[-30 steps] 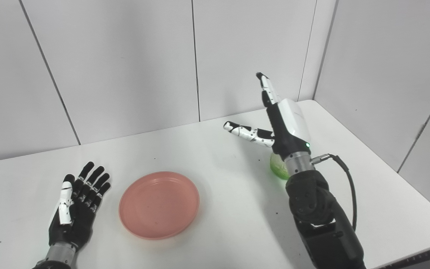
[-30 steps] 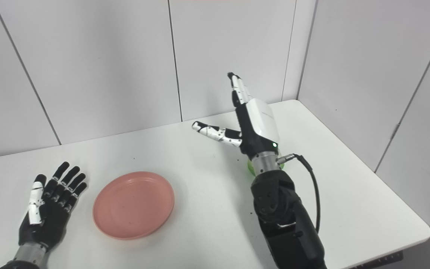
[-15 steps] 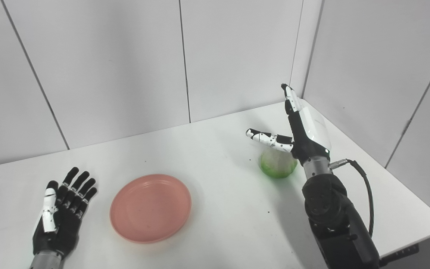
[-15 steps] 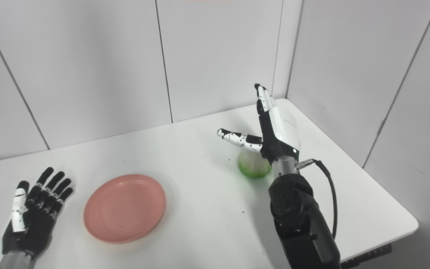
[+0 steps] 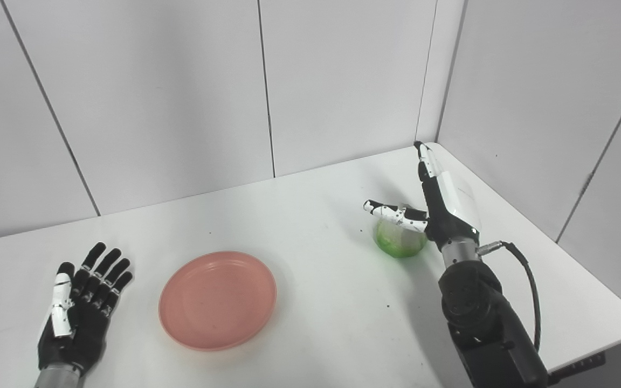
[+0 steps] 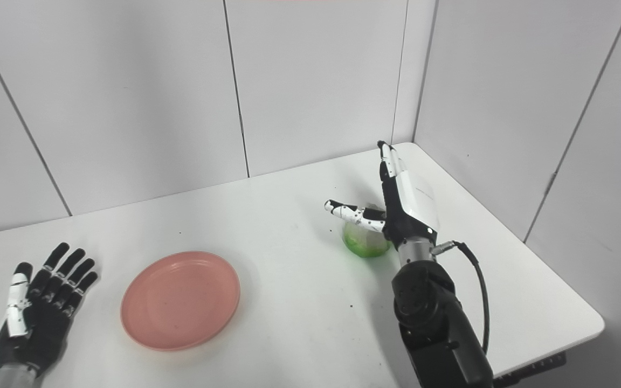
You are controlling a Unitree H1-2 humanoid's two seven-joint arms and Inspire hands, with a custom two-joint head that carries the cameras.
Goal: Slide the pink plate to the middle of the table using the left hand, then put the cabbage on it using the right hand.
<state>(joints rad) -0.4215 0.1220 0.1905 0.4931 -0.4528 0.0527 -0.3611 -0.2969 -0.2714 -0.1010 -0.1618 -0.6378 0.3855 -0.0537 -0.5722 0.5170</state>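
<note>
The pink plate [image 5: 217, 299] lies flat on the white table [image 5: 316, 226], left of centre and near the front. My left hand [image 5: 81, 310] rests open, palm up, to the plate's left, clear of it. The green cabbage [image 5: 399, 240] sits on the right side of the table. My right hand [image 5: 442, 202] is open just above and to the right of the cabbage. Its thumb reaches over the top of the cabbage while the fingers [image 6: 391, 161] point up and away. The hand hides part of the cabbage, and I cannot tell if it touches.
Grey panel walls [image 5: 181, 97] stand along the back and right sides of the table. The table's right edge [image 5: 601, 280] runs close to my right arm [image 5: 483, 318]. A black cable [image 5: 526, 280] loops off the right wrist.
The camera swung right early on. My right hand has come down and to the right onto the cabbage, thumb now over it. My left hand has slid slightly to the left.
</note>
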